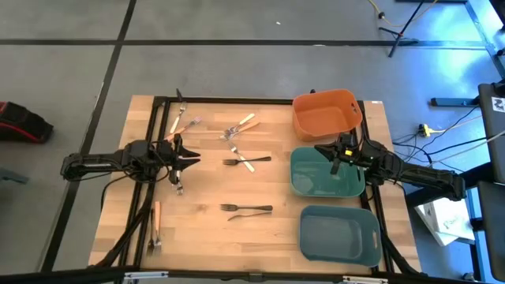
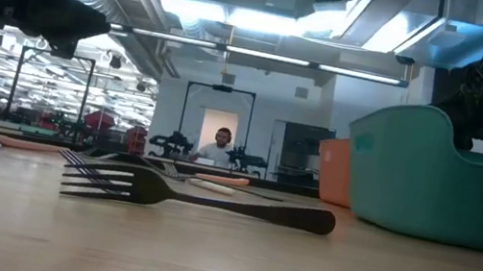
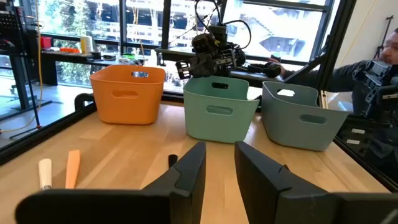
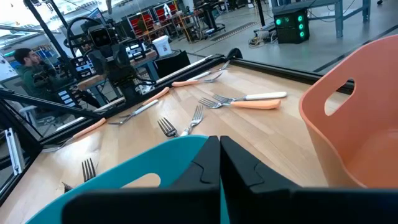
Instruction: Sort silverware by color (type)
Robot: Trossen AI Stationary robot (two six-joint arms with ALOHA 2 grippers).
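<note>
Forks lie flat and scattered on the wooden table. A dark fork [image 1: 246,209] lies near the middle and fills the low view [image 2: 193,196]. Another dark fork [image 1: 251,160] crosses a pale-handled one. Tan-handled forks [image 1: 241,126] [image 4: 245,99] lie toward the far edge, and one orange-handled fork [image 1: 155,225] lies near the left corner. A silver fork [image 1: 178,186] lies just beside my left gripper [image 1: 196,158] [image 3: 219,158], which is open above the table and holds nothing. My right gripper [image 1: 323,150] [image 4: 219,149] is shut with nothing showing between its fingers, over the teal bin's far part.
Three bins stand along the table's right side: an orange bin [image 1: 325,113] at the far end, a teal bin [image 1: 326,172] in the middle and a blue-grey bin [image 1: 339,234] at the near end. A black frame [image 1: 229,100] edges the table. People sit in the room beyond.
</note>
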